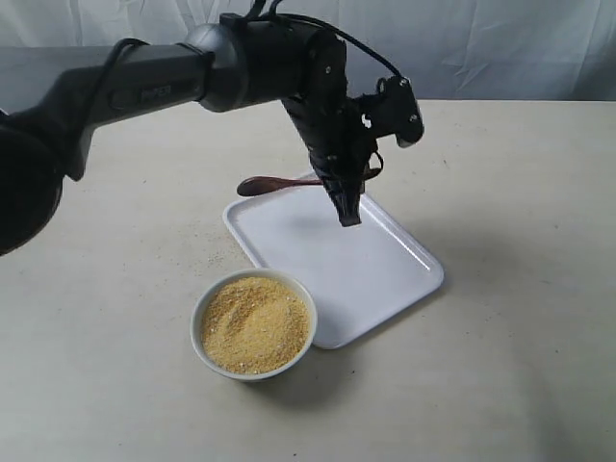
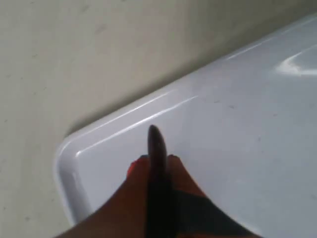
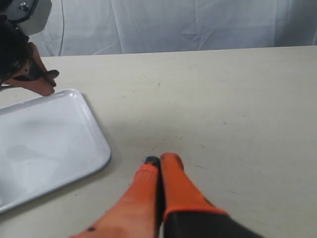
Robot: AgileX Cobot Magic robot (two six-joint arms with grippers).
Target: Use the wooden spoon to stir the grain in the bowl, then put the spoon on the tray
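Up front, the bowl (image 1: 197, 327), heaped with grain (image 1: 255, 324), sits nearer the camera than the left pincer (image 1: 348, 217) and off to its left in the exterior view, just beside the tray (image 1: 375, 279). A few golden crumbs lie on the table (image 1: 520, 318) close by. The tray is right under that pincer, white and glossy. Now the pincer itself: it points down over the tray's far half, with orange fingers (image 2: 136, 171) pressed tight on the wooden spoon (image 1: 262, 185). The spoon rides crosswise in the grip, roughly level. Its oval end pokes out to the pincer's left past the tray's far rim, and the handle's end just peeks out on the other side. Do the tips touch the tray? No, they're above it. Over to the right pincer (image 3: 158, 161): fingers closed together, nothing between them, table beneath, the tray off to its side. Behind it all hangs pale cloth (image 1: 500, 48).
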